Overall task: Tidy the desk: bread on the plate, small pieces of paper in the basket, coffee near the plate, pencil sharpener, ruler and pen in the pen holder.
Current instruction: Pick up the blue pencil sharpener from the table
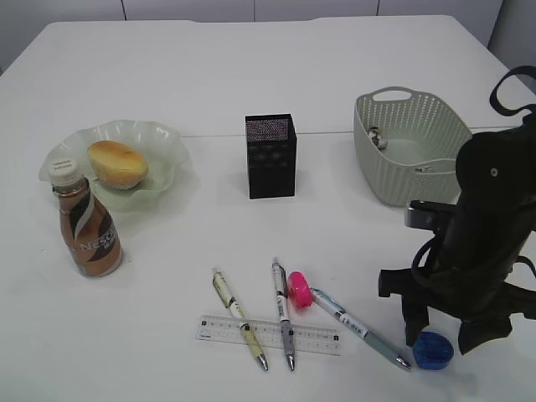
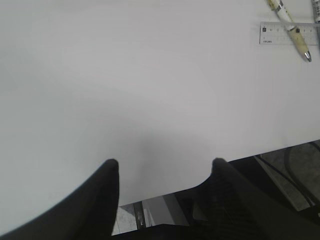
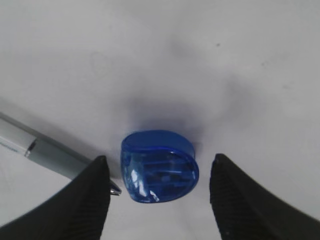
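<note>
A: What is the right gripper (image 3: 156, 200) doing?
B: It is hanging over the blue pencil sharpener (image 3: 159, 166), jaws standing wide on both sides, not touching it. A grey pen's tip (image 3: 50, 155) is lying just beside.
A: And the left gripper (image 2: 165, 165)?
B: It is standing open over the bare desk (image 2: 150, 90), holding nothing.
A: The rest?
B: The bread (image 1: 117, 162) is sitting in the plate (image 1: 167, 138), the coffee (image 1: 87, 228) standing just beside. The ruler (image 1: 314, 337) is lying under two pens, near a pink sharpener (image 1: 300, 289).
</note>
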Action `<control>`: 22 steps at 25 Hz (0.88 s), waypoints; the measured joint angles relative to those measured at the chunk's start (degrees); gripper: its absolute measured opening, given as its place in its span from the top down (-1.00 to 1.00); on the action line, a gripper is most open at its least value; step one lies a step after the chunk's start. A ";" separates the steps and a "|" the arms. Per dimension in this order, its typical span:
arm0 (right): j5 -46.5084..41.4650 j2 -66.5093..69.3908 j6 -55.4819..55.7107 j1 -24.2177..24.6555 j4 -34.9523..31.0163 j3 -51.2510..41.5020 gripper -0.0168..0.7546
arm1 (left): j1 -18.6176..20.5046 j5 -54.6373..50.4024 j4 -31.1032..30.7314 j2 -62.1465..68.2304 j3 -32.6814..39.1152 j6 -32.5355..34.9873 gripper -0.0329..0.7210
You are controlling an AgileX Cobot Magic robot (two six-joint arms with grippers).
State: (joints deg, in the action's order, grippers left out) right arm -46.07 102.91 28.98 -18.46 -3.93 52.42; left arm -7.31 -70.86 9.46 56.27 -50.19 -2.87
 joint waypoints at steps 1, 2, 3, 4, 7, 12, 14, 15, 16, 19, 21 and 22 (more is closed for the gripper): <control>0.00 0.21 0.00 0.00 0.00 0.00 -0.31 | 0.00 0.00 0.00 0.00 0.00 0.00 -0.19; 0.00 0.36 0.00 0.00 0.00 0.00 -0.31 | 0.00 0.00 0.00 0.00 0.00 0.00 -0.19; 0.00 0.36 0.00 0.00 0.00 0.00 -0.31 | 0.00 0.00 0.00 0.00 0.00 0.00 -0.19; 0.00 0.36 0.00 0.00 0.00 0.00 -0.31 | 0.00 0.00 0.00 0.00 0.00 0.00 -0.19; 0.00 0.78 0.00 0.00 0.00 0.00 -0.31 | 0.00 0.00 0.00 0.00 0.00 0.00 -0.19; 0.39 1.19 -0.11 0.00 0.00 0.00 -0.31 | 0.00 0.00 0.00 0.00 0.00 0.00 -0.19; 0.86 1.19 -0.32 0.00 0.00 0.00 -0.31 | 0.00 0.00 0.00 0.00 0.00 0.00 -0.19; 1.19 1.19 -0.45 0.00 0.00 0.00 -0.31 | 0.00 0.00 0.00 0.00 0.00 0.00 -0.19; 1.31 1.19 -0.57 0.00 0.00 0.00 -0.31 | 0.00 0.00 0.04 0.00 0.00 0.00 -0.19; 1.36 1.19 -0.79 0.00 0.00 0.00 -0.31 | 0.00 0.00 0.04 0.00 0.00 0.00 -0.19; 1.45 1.19 -1.03 0.00 0.00 0.00 -0.31 | 0.00 0.00 0.04 0.00 0.00 0.00 -0.19; 1.45 1.19 -1.03 0.00 0.00 0.00 -0.31 | 0.00 0.00 0.04 0.00 0.00 0.00 -0.19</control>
State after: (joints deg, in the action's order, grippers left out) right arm -44.62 104.10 27.96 -18.46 -3.93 52.42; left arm -7.31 -70.86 9.50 56.27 -50.19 -2.87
